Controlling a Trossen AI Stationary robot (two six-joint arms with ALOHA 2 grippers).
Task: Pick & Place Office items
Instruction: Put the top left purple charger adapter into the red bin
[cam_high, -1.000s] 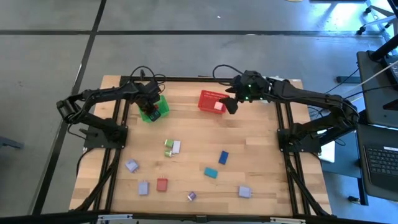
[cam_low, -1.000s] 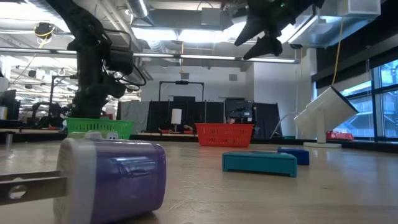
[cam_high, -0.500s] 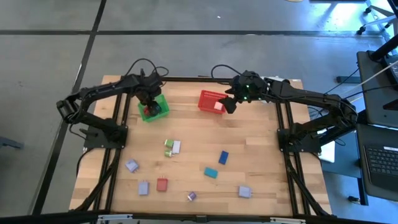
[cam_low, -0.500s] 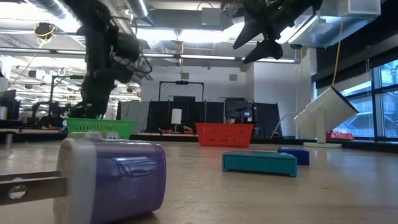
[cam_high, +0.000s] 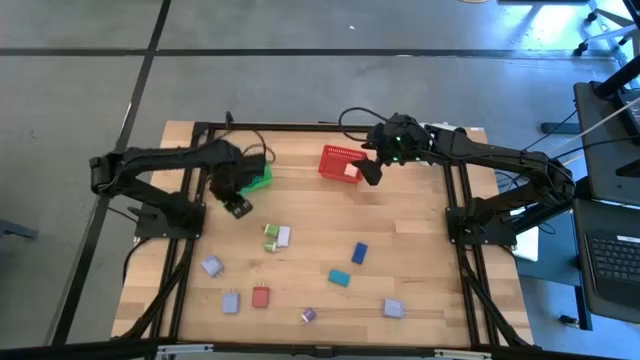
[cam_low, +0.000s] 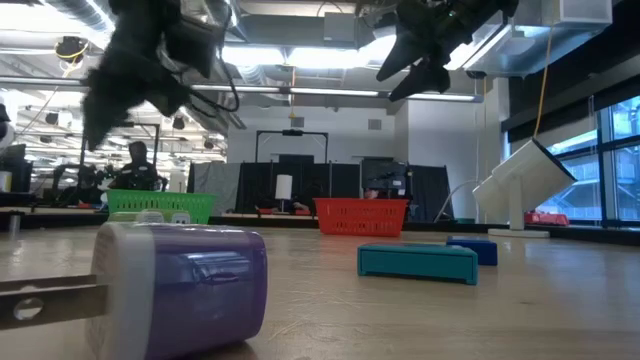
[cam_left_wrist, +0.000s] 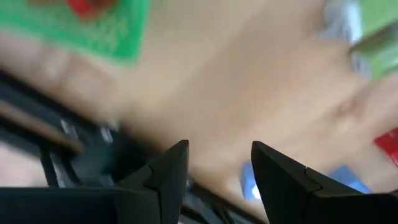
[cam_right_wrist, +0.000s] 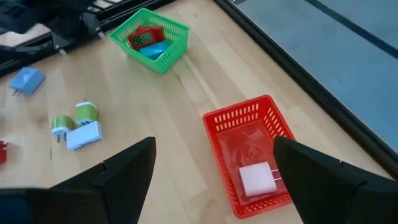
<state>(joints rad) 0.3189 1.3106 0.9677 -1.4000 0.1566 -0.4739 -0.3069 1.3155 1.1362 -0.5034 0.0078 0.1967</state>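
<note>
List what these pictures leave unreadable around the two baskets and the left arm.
- Green basket, high view: the left gripper and its arm cover part of it, so its contents do not show there.
- Left wrist view: motion blur; the pieces on the table cannot be told apart.
- Red basket, low view: the mesh wall hides the white piece.

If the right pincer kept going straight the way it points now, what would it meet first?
Probably the red mesh basket with the white piece inside; the open right pincer aims straight at it, though depth is uncertain.
</note>
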